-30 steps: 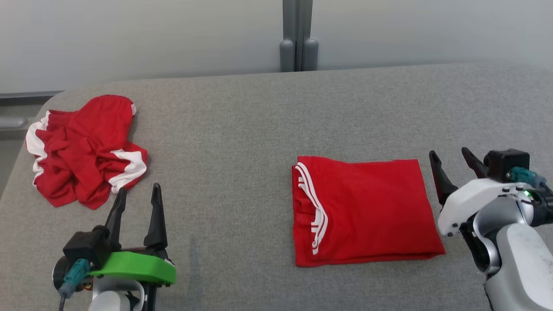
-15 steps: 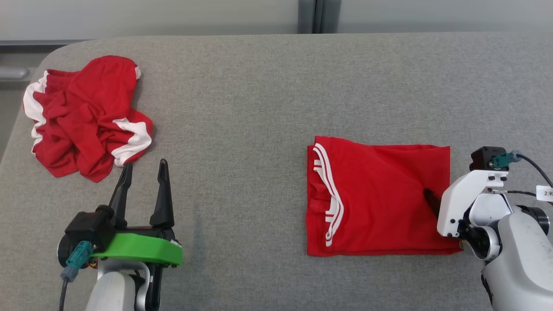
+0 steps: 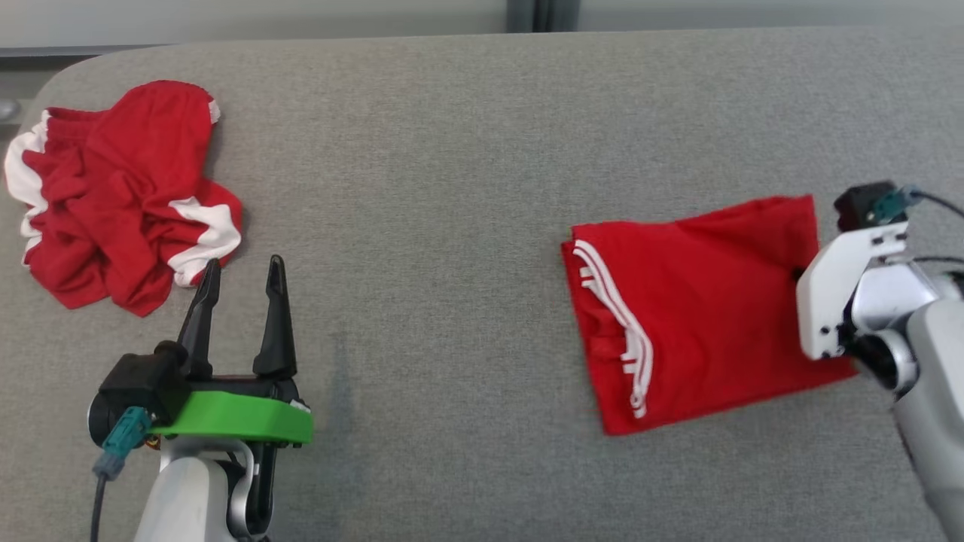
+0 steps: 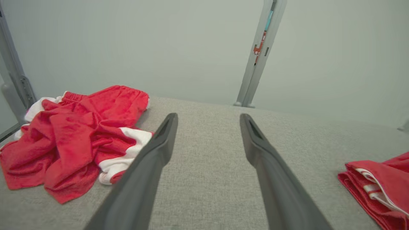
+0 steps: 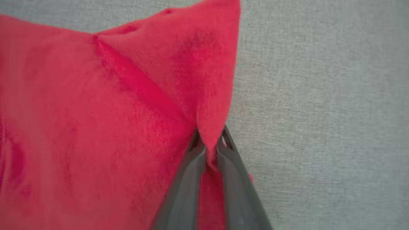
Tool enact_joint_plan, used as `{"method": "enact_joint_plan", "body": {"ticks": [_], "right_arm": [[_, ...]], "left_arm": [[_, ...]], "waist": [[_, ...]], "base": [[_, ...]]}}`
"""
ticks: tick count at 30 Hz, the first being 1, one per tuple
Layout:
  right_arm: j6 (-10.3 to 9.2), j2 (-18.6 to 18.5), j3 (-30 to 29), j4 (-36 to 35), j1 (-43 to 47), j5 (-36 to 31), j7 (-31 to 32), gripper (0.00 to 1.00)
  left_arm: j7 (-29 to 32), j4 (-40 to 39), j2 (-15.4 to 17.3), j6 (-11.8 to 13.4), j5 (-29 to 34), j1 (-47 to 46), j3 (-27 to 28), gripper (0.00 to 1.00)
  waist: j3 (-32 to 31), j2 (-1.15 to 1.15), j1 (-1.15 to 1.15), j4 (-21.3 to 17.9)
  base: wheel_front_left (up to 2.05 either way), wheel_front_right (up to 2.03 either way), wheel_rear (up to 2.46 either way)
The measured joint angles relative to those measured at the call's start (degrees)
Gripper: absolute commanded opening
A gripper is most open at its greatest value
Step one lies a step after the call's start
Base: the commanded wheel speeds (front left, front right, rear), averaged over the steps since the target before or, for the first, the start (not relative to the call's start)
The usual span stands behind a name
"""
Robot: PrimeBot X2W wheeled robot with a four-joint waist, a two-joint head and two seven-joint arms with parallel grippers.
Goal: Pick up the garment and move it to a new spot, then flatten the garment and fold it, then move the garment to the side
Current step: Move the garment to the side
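While the right gripper (image 5: 209,142) pinches the right-hand edge of the folded red cloth garment with white stripes (image 3: 700,309), that garment lies skewed on the right side of the grey fabric-covered table (image 3: 422,188). The cloth is bunched between the fingers. The left gripper (image 3: 242,263) is spread wide, holding nothing, just beside the crumpled red-and-white cloth pile (image 3: 113,203) at far left.

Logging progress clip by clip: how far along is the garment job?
Done: the folded garment sits as a rectangle on the grey table. In hand: the right gripper is shut on its right edge, pinching the cloth. Remaining: moving it aside and releasing. The left gripper stands open near the crumpled garment.
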Motion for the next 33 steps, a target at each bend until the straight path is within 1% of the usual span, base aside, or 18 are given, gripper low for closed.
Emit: {"method": "enact_joint_plan", "body": {"ticks": [2, 5, 9, 12, 17, 22, 28, 33], "right_arm": [[0.00, -3.4, 1.4, -0.9, -2.8, 0.0, -0.7, 0.00], [0.00, -7.5, 3.1, -1.3, -6.1, 0.1, -1.7, 0.00], [0.00, -12.1, 3.1, 0.0, -10.3, 0.0, -3.7, 0.00], [-0.01, -14.5, 2.5, 1.9, -13.2, -0.1, -6.1, 0.00], [0.00, -16.8, 0.6, 4.9, -17.4, -1.9, -10.8, 0.00], [0.00, -17.8, -2.2, 8.6, -20.6, -4.6, -15.5, 0.00], [0.00, -19.7, -6.9, 11.9, -22.1, -9.0, -19.2, 0.00], [0.00, -19.9, -9.9, 12.8, -22.3, -12.3, -24.5, 0.00]], "left_arm": [[-0.1, -0.7, 0.3, 0.0, 0.2, -0.6, 0.0, 1.00], [-0.1, -2.1, 0.8, 0.0, 0.3, -1.4, 0.2, 1.00], [-0.1, -4.0, 1.8, 0.0, 0.8, -3.1, -0.4, 1.00], [-0.1, -5.2, 2.9, 0.0, 1.0, -4.8, -1.7, 1.00], [-0.1, -6.8, 4.5, 0.0, 1.4, -7.9, -3.9, 1.00], [-0.1, -7.7, 5.7, 0.0, 1.4, -11.0, -5.7, 1.00], [-0.1, -8.4, 7.2, 0.0, 1.4, -13.3, -7.2, 1.00], [-0.1, -9.3, 8.1, 0.0, 1.4, -13.6, -7.2, 1.00]], "waist": [[0.6, 0.00, 0.00, -1.2], [1.6, 0.00, 0.00, -3.2], [3.5, 0.00, 0.00, -6.3], [5.5, 0.00, 0.00, -8.3], [9.6, 0.00, 0.00, -10.9], [14.3, 0.00, 0.00, -12.7], [19.1, 0.00, 0.01, -13.6], [21.5, 0.00, 0.01, -13.1]], "base": [[0.00, 0.00, 0.00], [0.00, 0.00, 0.00], [0.00, 0.00, 0.00], [0.00, 0.00, 0.00], [0.00, 0.00, 0.00], [0.00, 0.00, 0.00], [0.00, 0.00, 0.00], [0.00, 0.00, 0.00]]}}
